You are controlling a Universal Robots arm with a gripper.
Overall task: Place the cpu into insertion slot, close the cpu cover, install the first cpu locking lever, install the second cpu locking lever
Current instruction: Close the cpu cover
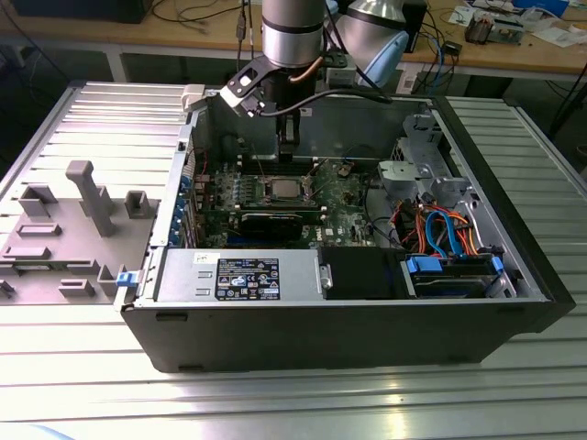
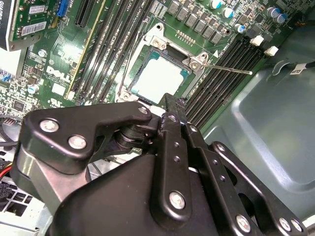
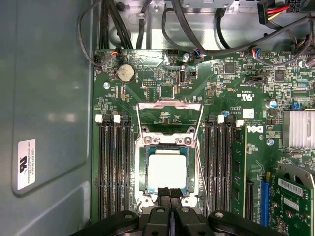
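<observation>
The cpu (image 3: 167,169) lies flat in the insertion slot (image 3: 143,169) on the green motherboard, its silvery top also visible in the second wrist view (image 2: 160,78). The cpu cover (image 3: 170,105) stands raised at the far end of the slot, with board showing through its window. My gripper (image 3: 170,192) hangs just above the cpu's near edge, its two black fingertips pressed together with nothing between them. It is also seen in the second wrist view (image 2: 170,101) and inside the case in the exterior view (image 1: 289,151). A thin locking lever (image 2: 226,69) juts out from the slot's corner, unlatched.
Black memory slots (image 3: 114,167) flank the socket on both sides. A coin battery (image 3: 125,73) and black cables (image 3: 172,29) lie beyond the cover. The open case (image 1: 348,339) holds a power supply (image 1: 243,275) and drive bay with coloured cables (image 1: 449,234). A grey fixture (image 1: 87,197) stands outside.
</observation>
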